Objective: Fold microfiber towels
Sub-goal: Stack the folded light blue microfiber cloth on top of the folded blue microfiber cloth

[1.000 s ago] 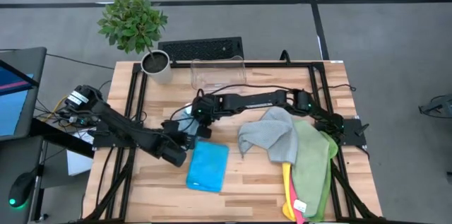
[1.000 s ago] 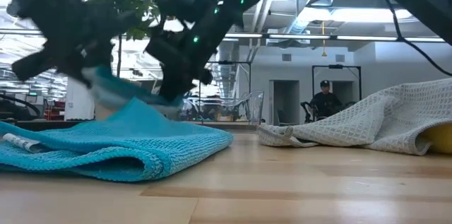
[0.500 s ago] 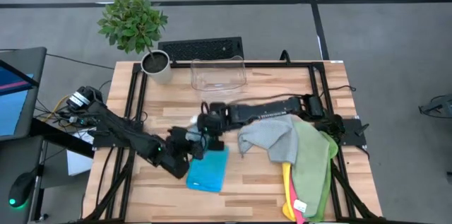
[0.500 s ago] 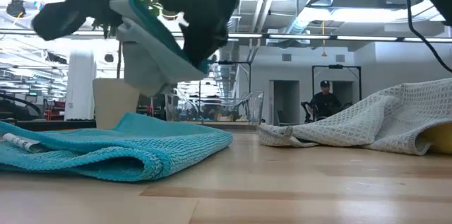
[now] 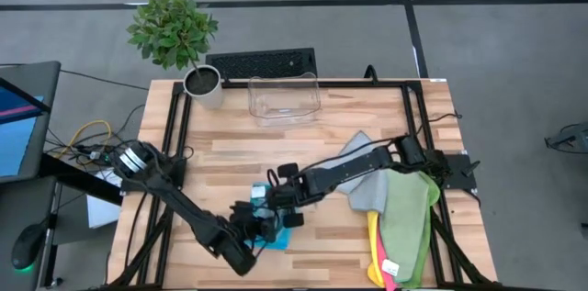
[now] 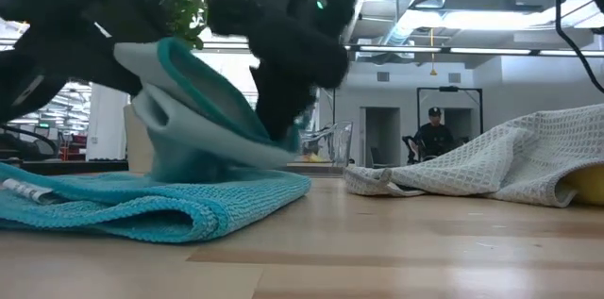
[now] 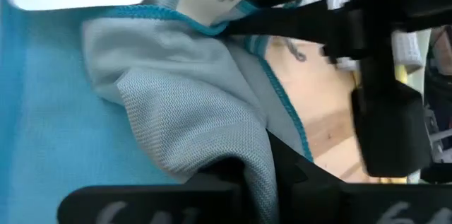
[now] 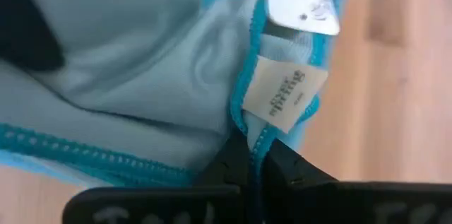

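Both grippers hold a pale blue-grey microfiber towel (image 6: pixel 193 115) with a teal stitched edge up between them. It hangs over a folded teal towel (image 6: pixel 142 207) that lies flat on the table near its front edge. My left gripper (image 7: pixel 251 174) reaches in from the table's left and near side and is shut on the pale towel. My right gripper (image 8: pixel 256 160) comes from the right and is shut on it too. In the high view the arms hide most of both towels (image 5: pixel 261 197). My left gripper pinches a bunched fold of the pale towel (image 7: pixel 236 143) between its two fingers, with more than one layer in the pinch. The cloth is lifted and billows slack away from the fingers. My right gripper pinches the towel's teal-stitched edge (image 8: pixel 248 131) beside a tan tag (image 8: pixel 286 97), slanting down from above. The cloth hangs slack; whether its lower part rests on the teal towel I cannot tell.
A grey waffle towel (image 5: pixel 354 167) lies over a green one (image 5: pixel 404 213) at the right, with yellow and pink cloth (image 5: pixel 375 245) under them. A clear bin (image 5: pixel 283 96), a potted plant (image 5: pixel 202 84) and a keyboard (image 5: pixel 260 61) stand at the far edge. A person (image 6: pixel 434 134) stands far behind.
Both grippers have carried the pale towel toward the table's near edge, from behind the teal towel to over it. Both wrists have turned on the way. The towel stayed lifted, and in the low view it now hangs lower, down at the teal towel.
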